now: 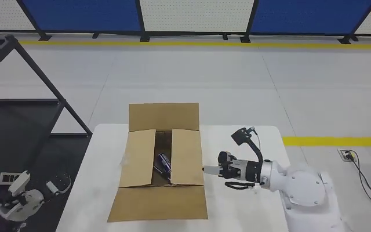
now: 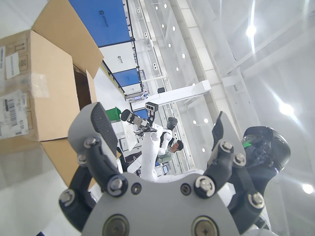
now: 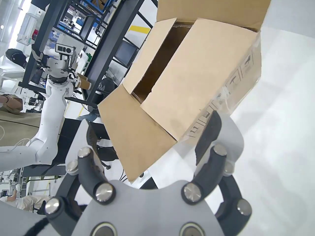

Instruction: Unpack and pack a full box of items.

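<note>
The cardboard box [image 1: 139,158] stands in the middle of the white tabletop [image 1: 101,168], and only its far and near flaps are folded outward. In the top view the far flap points to the upper part of the frame and the near flap to the lower edge. Through the narrow gap between the two side flaps a dark blue item [image 1: 163,162] is visible inside the box.

The right end effector [image 1: 210,169] is just beside the outer edge of the box's right flap, at the right of centre. In the right wrist view its fingers are spread wide and hold nothing. A corner of a flap lies between them in the picture, but I cannot tell if it touches them.

The left end effector [image 2: 160,114] is also open with nothing between its fingers [image 2: 101,119]. The left arm [image 1: 23,200] is at the lower left of the top view, outside the tabletop's edge and well apart from the box.
</note>
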### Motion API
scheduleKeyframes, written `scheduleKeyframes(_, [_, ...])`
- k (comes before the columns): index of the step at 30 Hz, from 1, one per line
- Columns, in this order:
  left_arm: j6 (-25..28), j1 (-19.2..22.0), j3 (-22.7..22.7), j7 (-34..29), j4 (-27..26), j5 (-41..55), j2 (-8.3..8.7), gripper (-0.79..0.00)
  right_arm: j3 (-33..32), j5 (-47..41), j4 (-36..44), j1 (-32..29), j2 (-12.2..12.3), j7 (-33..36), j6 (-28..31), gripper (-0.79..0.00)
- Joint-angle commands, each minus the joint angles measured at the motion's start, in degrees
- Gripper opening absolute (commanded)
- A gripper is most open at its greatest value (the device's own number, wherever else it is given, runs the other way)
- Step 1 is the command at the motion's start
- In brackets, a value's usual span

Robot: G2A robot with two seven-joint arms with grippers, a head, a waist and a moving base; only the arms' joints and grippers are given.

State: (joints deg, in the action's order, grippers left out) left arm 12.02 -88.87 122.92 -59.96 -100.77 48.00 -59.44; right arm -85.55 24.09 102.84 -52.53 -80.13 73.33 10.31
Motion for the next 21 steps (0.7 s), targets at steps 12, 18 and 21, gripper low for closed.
scheduleKeyframes(12, [-2.5, 1.5, -2.6, 5.3, 1.6, -3.1, 0.03, 0.000, -1.6, -5.3, -1.7, -1.9, 0.8, 3.8, 0.1, 0.000])
scheduleKeyframes(18, [-7.2, 10.7, -6.5, 7.0, 8.3, -6.4, 0.96, 0.000, -5.7, -9.3, -4.0, -7.2, 2.5, 11.8, 1.1, 0.000])
scheduleKeyframes(21, [-8.3, 16.3, -9.1, 5.9, 11.7, -9.3, 1.53, 0.000, -6.7, -14.9, -4.5, -11.2, 3.3, 14.7, 2.4, 0.000])
